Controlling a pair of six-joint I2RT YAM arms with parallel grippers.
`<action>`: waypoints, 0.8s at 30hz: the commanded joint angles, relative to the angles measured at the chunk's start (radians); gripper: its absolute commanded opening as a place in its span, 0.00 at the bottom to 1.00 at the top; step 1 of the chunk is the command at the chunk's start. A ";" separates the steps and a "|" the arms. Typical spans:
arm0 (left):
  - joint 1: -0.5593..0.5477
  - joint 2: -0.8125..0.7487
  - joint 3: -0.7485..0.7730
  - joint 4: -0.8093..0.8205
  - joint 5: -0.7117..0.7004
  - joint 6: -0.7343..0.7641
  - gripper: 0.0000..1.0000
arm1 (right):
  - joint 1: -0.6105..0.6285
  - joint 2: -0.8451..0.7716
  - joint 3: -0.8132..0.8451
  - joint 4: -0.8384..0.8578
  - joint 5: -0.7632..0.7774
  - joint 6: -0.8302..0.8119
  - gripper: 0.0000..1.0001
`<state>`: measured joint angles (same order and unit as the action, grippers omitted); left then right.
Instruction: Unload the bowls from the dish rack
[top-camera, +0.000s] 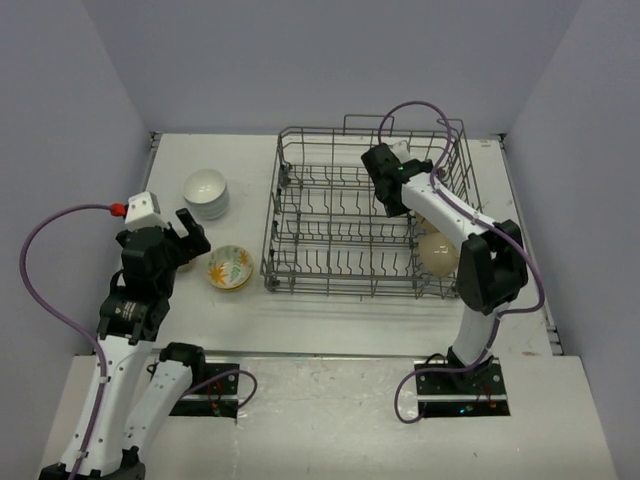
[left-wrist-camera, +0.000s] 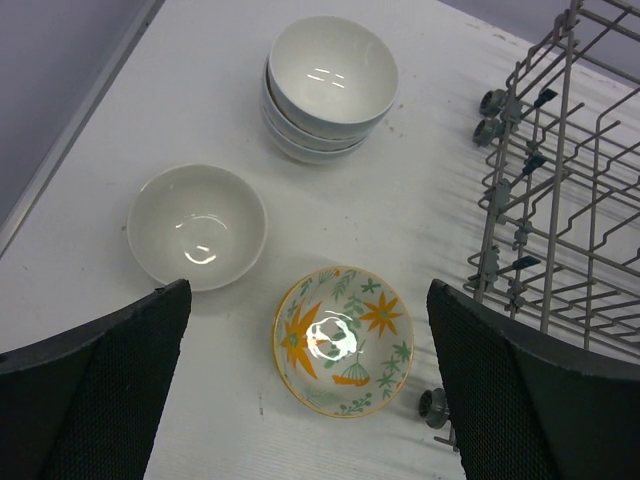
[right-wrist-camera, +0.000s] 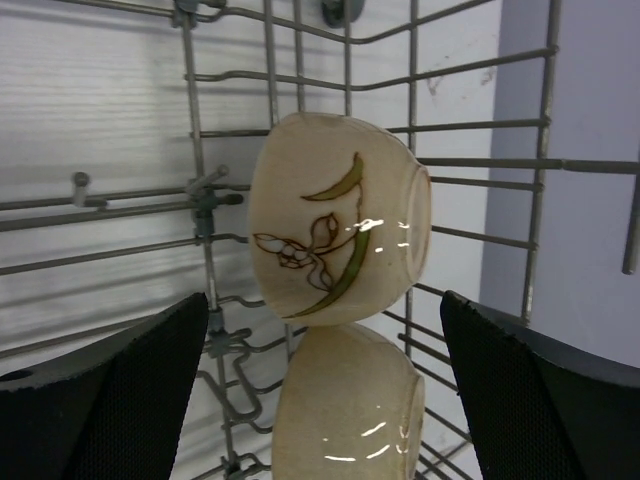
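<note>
The dark wire dish rack (top-camera: 340, 215) stands mid-table. Two beige bowls lie on their sides at its right end, one with a leaf drawing (right-wrist-camera: 335, 215) and a plain one (right-wrist-camera: 345, 410) just below it; the top view shows one beige bowl (top-camera: 438, 252) and part of the other. My right gripper (top-camera: 397, 205) is open inside the rack, its jaws either side of these bowls, touching neither. On the table left of the rack are a stack of white bowls (left-wrist-camera: 332, 80), a single white bowl (left-wrist-camera: 197, 225) and a floral bowl (left-wrist-camera: 343, 340). My left gripper (left-wrist-camera: 310, 400) is open and empty above the floral bowl.
The rack's left wall and small wheels (left-wrist-camera: 520, 200) stand close to the right of the floral bowl. The table's left edge (left-wrist-camera: 60, 150) runs near the single white bowl. The right arm's cable (top-camera: 420, 110) loops over the rack's far right corner.
</note>
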<state>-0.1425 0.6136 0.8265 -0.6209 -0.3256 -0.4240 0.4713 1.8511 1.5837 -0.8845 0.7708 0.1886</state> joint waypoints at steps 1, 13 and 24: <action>-0.029 -0.002 -0.003 0.050 0.002 0.033 1.00 | 0.003 0.005 -0.024 -0.007 0.162 -0.017 0.97; -0.072 -0.014 -0.007 0.058 0.017 0.039 1.00 | 0.001 0.060 -0.067 0.113 0.186 -0.123 0.97; -0.086 -0.023 -0.009 0.062 0.031 0.042 1.00 | -0.017 0.068 -0.119 0.246 0.287 -0.242 0.97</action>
<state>-0.2188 0.5999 0.8207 -0.6075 -0.3061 -0.4057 0.4641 1.9259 1.4799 -0.7055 0.9684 -0.0082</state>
